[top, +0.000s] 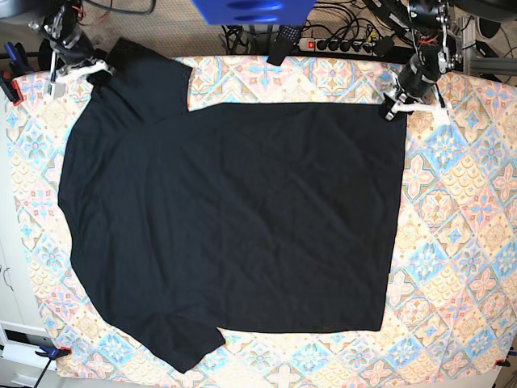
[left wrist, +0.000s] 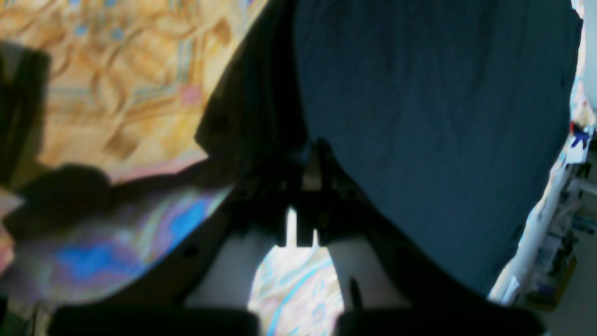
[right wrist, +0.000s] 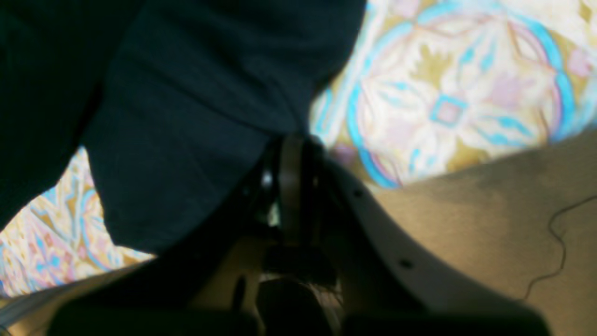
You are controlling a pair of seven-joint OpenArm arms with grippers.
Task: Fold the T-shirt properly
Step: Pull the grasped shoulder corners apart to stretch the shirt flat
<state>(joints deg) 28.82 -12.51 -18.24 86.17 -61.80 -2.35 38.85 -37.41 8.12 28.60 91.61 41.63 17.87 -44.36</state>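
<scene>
The black T-shirt [top: 234, 226] lies spread flat on the patterned cloth, sleeves toward the left and hem toward the right. My left gripper [top: 397, 107] is at the shirt's far right hem corner. In the left wrist view it [left wrist: 318, 156] is shut on the dark fabric [left wrist: 433, 116]. My right gripper [top: 81, 71] is at the far left, by the upper sleeve and shoulder. In the right wrist view it [right wrist: 293, 149] is shut on the shirt's edge [right wrist: 196, 116]. No logo mark shows.
The patterned tablecloth [top: 460, 242] covers the table, with a bare strip beyond its edge [right wrist: 489, 224]. A power strip and cables [top: 339, 44] lie behind the far edge. A blue object [top: 250, 10] hangs at the top. Clamps [top: 50, 352] hold the cloth's corners.
</scene>
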